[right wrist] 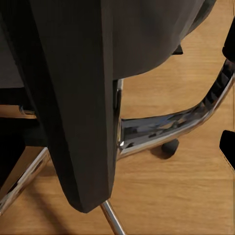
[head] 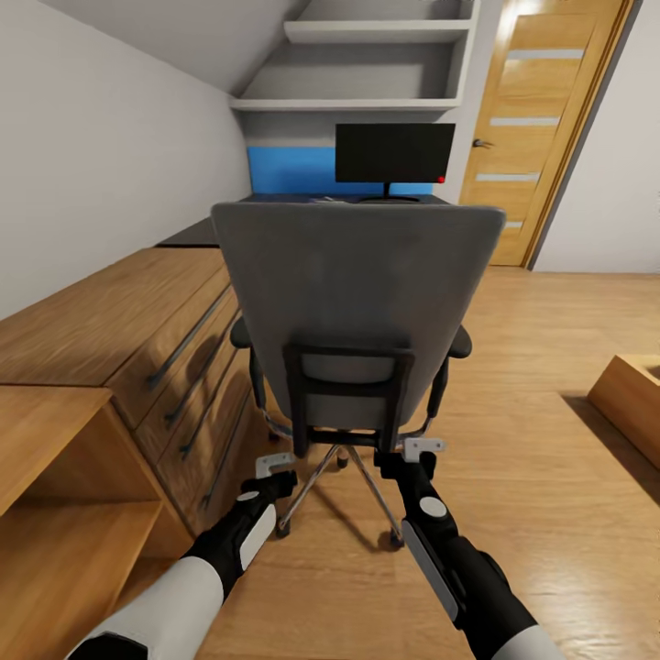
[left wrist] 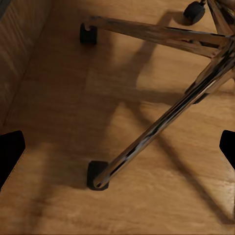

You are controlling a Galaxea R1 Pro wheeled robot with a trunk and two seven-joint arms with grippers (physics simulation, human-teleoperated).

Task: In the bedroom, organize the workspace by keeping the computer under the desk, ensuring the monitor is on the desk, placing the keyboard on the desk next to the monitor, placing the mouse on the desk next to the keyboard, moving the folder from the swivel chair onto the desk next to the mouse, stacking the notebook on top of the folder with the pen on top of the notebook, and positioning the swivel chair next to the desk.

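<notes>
Facing away from the robot, the swivel chair presents a broad grey fabric back on a black frame, with chrome legs ending in small black casters on the glossy wood-plank floor. Both arms reach low behind the seat: the left gripper hangs over bare floor beside a chrome leg, its dark fingertips spread wide at the edges of its wrist view, while the right gripper sits close to the chair's back support, and its opening cannot be judged. Beyond the chair, a black monitor stands on the dark desk before a blue panel, under white shelves. A long wooden drawer unit runs along the left wall; an oak door stands at right. Desk contents are hidden by the backrest.
</notes>
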